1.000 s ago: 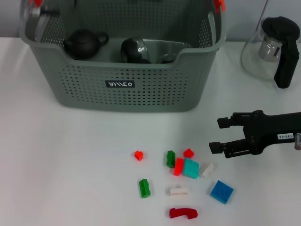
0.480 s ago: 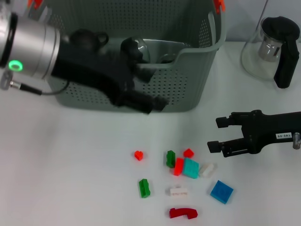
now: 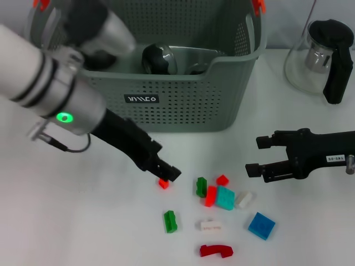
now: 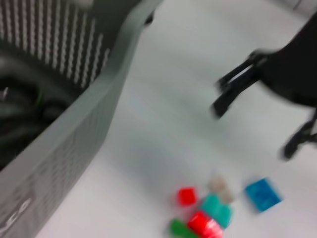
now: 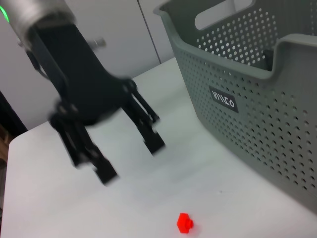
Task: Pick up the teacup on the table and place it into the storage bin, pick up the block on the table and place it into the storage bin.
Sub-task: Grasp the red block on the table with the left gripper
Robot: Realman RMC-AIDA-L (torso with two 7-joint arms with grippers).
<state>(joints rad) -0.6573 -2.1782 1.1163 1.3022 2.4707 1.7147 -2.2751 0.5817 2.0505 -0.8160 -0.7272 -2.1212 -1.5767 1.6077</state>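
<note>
The grey perforated storage bin [image 3: 183, 105] stands at the back of the table, also in the right wrist view [image 5: 277, 124]. Inside it lies a dark glossy round vessel [image 3: 160, 58], seemingly the teacup. Several small blocks are scattered on the table in front. My left gripper [image 3: 165, 170] hangs open well above the small red block [image 3: 163, 183]. The right wrist view shows its spread fingers [image 5: 155, 144] still short of that red block [image 5: 185, 223]. My right gripper [image 3: 259, 157] hovers open to the right of the blocks, holding nothing.
A glass pitcher [image 3: 319, 55] with a black handle stands at the back right. Green [image 3: 170, 221], teal [image 3: 226, 198], blue [image 3: 261, 225], white [image 3: 211, 225] and dark red [image 3: 216, 251] blocks lie near the front. A black teapot is partly hidden in the bin.
My left arm has swung from over the bin down toward the table, its gripper now still well above the small red block. The right gripper has stayed put.
</note>
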